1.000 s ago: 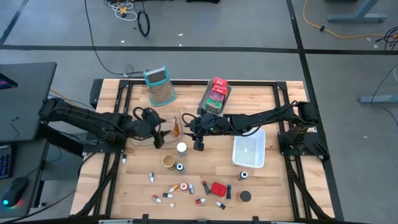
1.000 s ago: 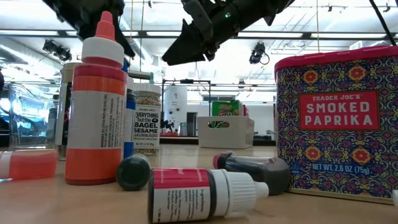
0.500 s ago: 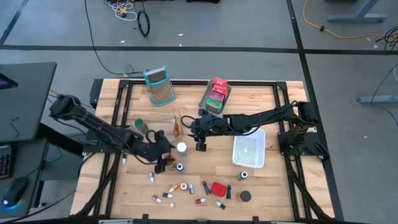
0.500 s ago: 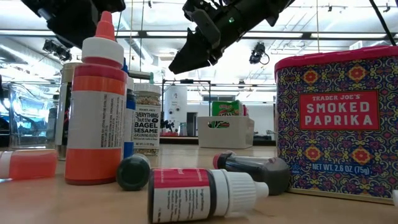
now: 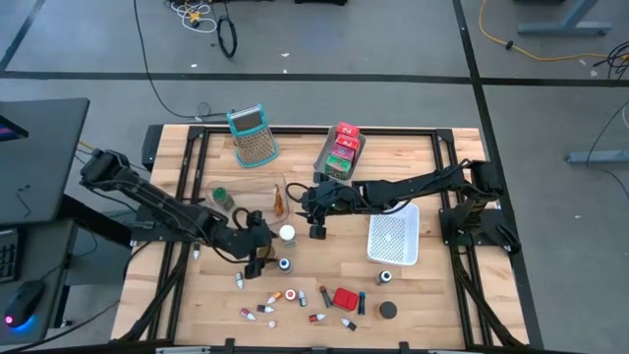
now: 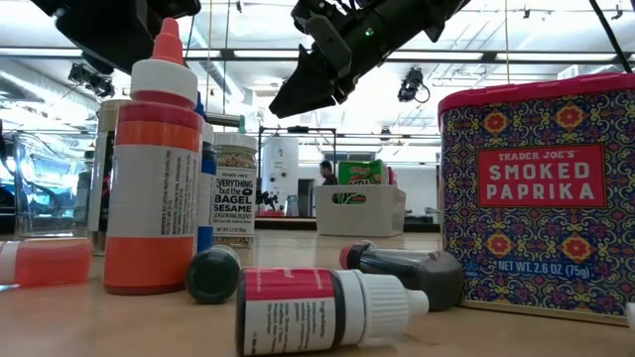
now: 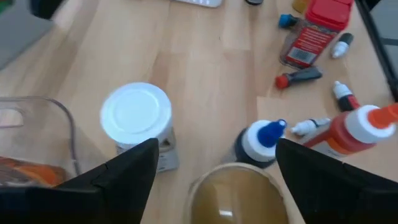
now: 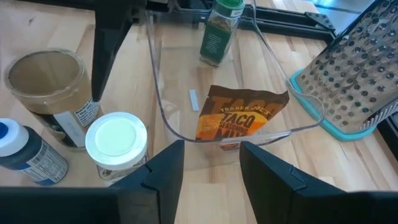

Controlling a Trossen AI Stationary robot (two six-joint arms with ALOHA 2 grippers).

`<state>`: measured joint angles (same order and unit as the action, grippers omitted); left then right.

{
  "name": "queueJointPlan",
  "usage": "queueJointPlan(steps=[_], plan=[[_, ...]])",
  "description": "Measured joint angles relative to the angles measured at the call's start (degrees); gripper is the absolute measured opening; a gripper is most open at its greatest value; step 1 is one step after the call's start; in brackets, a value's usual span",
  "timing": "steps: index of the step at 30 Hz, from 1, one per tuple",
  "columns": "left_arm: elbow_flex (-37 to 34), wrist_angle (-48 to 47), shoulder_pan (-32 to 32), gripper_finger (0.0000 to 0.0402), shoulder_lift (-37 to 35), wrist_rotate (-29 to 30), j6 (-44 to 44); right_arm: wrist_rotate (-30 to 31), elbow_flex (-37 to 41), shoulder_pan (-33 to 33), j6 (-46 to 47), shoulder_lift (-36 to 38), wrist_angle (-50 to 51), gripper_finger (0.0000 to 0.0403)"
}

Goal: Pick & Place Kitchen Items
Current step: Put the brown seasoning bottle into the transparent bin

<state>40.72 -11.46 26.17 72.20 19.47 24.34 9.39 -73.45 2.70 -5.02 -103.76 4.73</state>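
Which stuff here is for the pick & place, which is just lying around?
Job items: white-lidded jar, blue-capped bottle, paprika tin, taco mix packet, green-capped spice jar.
Lying about: grater, white mesh basket.

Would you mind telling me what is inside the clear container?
The clear container holds an orange taco seasoning packet, leaning against its wall. The packet's lower edge shows just beyond the right gripper's fingertips.

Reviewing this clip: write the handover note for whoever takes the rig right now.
Left gripper: open, fingers either side of the tan-lidded jar, not gripping.
Right gripper: open, empty, hovering by the clear container.
Done: taco packet lies in that container.
Left: white-lidded jar, blue-capped bottle, small bottles near the front edge, all loose on the table.
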Motion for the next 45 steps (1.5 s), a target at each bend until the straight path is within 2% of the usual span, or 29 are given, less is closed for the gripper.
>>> queueJointPlan(steps=[9, 13, 19, 27, 30, 35, 40, 45], plan=[[0.0, -2.1, 2.3, 0.0346, 0.0, -1.1, 3.1, 0.0, 0.0, 0.0, 0.0, 0.0, 0.0, 0.0165], [0.0, -3.3, 3.0, 0.0346, 0.0, 0.5, 3.7, 0.0, 0.0, 0.0, 0.0, 0.0, 0.0, 0.0165], [-2.7, -3.8, 3.0, 0.0346, 0.1, 0.6, 6.8, 0.0, 0.0, 0.0, 0.0, 0.0, 0.0, 0.0165], [-3.1, -4.1, 3.0, 0.0345, 0.1, 0.6, 3.7, 0.0, 0.0, 0.0, 0.0, 0.0, 0.0, 0.0165], [-3.1, -4.1, 3.0, 0.0333, 0.1, 0.8, 2.0, 0.0, 0.0, 0.0, 0.0, 0.0, 0.0, 0.0165], [-3.1, -4.1, 3.0, 0.0284, 0.1, 2.5, 2.3, 0.0, 0.0, 0.0, 0.0, 0.0, 0.0, 0.0165], [-3.0, -4.3, 3.0, 0.0284, 0.0, 2.8, 5.6, 0.0, 0.0, 0.0, 0.0, 0.0, 0.0, 0.0165], [0.4, -10.2, 2.9, 0.0284, -1.5, 4.4, 6.4, 0.1, 0.0, 0.0, 0.0, 0.0, -0.2, 0.0165]])
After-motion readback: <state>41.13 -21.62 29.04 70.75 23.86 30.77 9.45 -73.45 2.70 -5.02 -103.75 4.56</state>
